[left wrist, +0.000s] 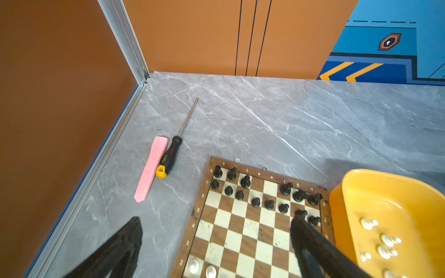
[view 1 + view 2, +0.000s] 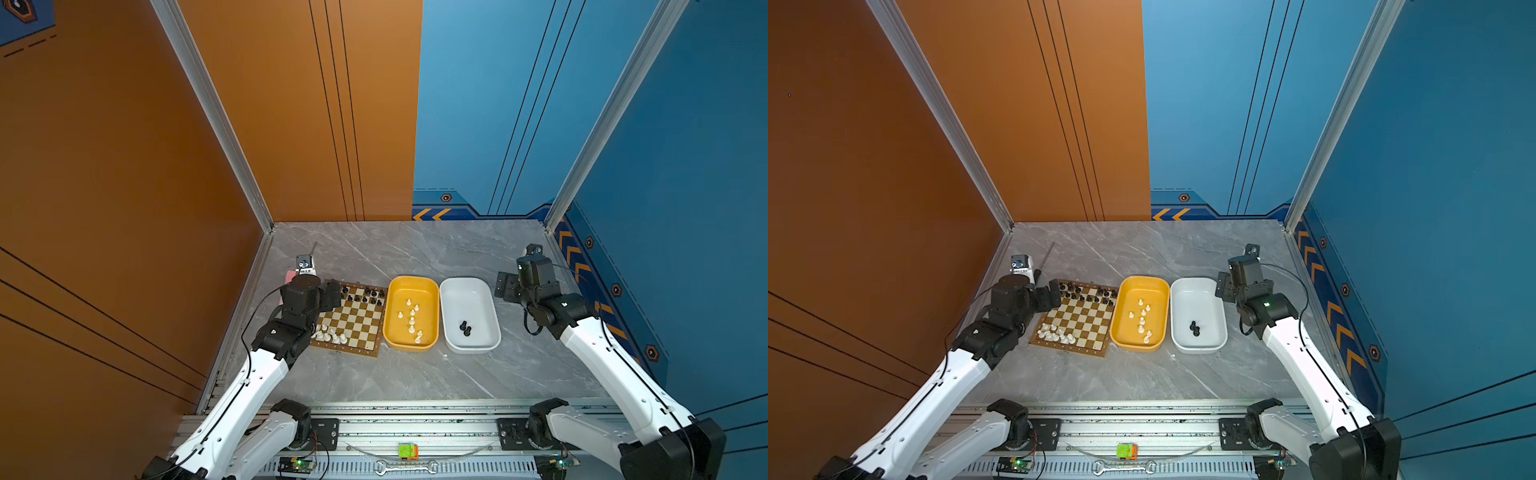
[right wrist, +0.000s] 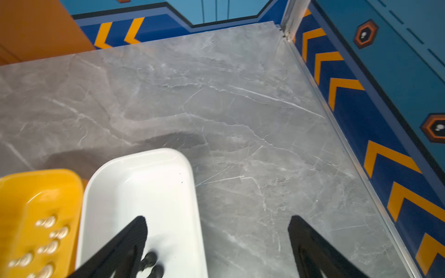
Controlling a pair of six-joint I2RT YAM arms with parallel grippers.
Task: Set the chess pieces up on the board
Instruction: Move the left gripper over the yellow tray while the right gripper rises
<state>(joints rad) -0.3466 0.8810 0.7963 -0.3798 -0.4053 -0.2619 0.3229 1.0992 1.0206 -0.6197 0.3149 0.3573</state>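
Both arms are empty, so this looks like a gap between placements.

- Board (image 2: 357, 325) sits left of centre on the table. Black pieces (image 1: 255, 202) fill its far two rows, except for two empty squares mid back row. White pieces (image 2: 330, 334) are bunched at the near-left corner.
- The rest of the whites (image 2: 412, 320) are in the yellow tub (image 2: 413, 279), just right of the board. The last two blacks (image 2: 465, 328) are in the white tub (image 2: 469, 297), touching each other near its near end.
- Left gripper (image 1: 215, 217) hangs over the board's far-left corner, jaws spread wide, holding nothing.
- Right gripper (image 3: 218, 217) hovers by the white tub's far-right side, jaws wide, also holding nothing.

My read is that black is two pieces short and white is about half done. The likely next move is for the right arm to drop into the white tub and pinch one black piece. The two pieces touch, so the jaws need to straddle one without knocking the other, then place it in the back-row gap between upright neighbours. Clearance there is tight.
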